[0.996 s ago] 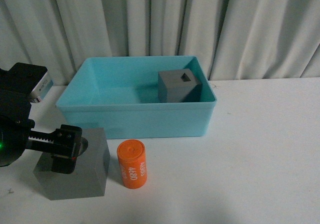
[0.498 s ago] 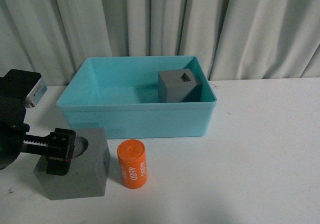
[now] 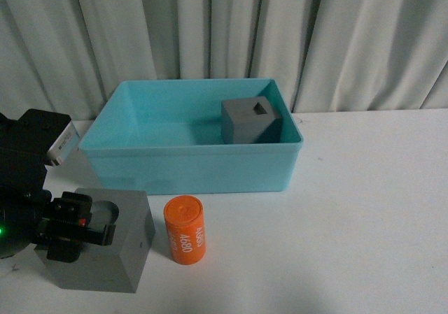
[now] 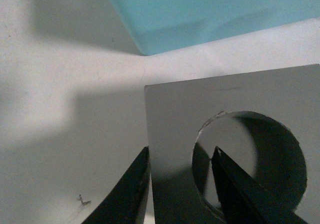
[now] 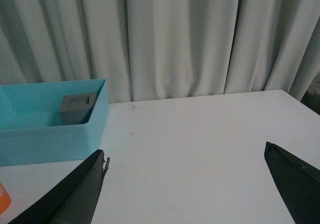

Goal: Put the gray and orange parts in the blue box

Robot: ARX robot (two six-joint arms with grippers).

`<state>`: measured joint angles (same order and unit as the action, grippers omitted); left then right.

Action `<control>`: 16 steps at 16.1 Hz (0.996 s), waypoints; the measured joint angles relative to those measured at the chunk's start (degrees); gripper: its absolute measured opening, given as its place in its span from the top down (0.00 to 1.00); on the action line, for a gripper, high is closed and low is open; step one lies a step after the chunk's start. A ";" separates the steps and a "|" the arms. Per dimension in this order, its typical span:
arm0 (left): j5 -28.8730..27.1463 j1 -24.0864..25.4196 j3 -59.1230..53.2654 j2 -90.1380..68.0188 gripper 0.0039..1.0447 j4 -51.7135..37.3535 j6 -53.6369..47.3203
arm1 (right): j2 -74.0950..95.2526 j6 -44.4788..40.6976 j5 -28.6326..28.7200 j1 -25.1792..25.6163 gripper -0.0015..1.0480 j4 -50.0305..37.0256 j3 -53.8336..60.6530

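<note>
My left gripper point(image 3: 77, 231) is closing on the gray cube with the round recess point(image 3: 122, 247) at the table's front left. In the left wrist view one finger sits inside the recess point(image 4: 250, 159) and the other on the cube's outer wall, with the gripper point(image 4: 180, 184) closing on that wall. The orange cylinder point(image 3: 185, 229) with white digits stands upright just right of this cube. The gray cube with the rectangular recess point(image 3: 250, 121) lies inside the blue box point(image 3: 189, 167), at its back right; it also shows in the right wrist view point(image 5: 77, 108). My right gripper point(image 5: 185, 184) is open over bare table.
Gray curtains point(image 3: 231, 34) hang behind the table. The white tabletop point(image 3: 364, 216) stretches to the right of the blue box. The box's near wall stands just behind the front cube and the cylinder.
The left gripper has shifted lower and toward the front edge, and the gray cube with the round recess has moved with it, slightly left and forward. The cylinder and box stay put.
</note>
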<state>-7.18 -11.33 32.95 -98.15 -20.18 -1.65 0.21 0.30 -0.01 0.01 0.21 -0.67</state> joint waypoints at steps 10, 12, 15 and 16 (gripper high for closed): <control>6.80 3.02 10.54 19.30 0.83 23.74 6.21 | 0.00 0.00 0.00 0.00 0.06 0.00 0.00; 7.65 3.74 16.11 20.50 0.83 26.71 7.78 | 0.00 0.00 0.00 0.00 0.06 0.00 0.00; 8.13 3.48 22.14 18.14 0.83 26.77 8.79 | 0.00 0.00 0.00 0.00 0.06 0.00 0.00; 7.74 2.75 25.33 16.15 0.83 25.55 8.83 | 0.00 0.00 0.00 0.00 0.06 0.00 0.00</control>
<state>0.56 -8.58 58.28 -82.00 5.37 7.18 0.21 0.30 -0.01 0.01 0.21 -0.67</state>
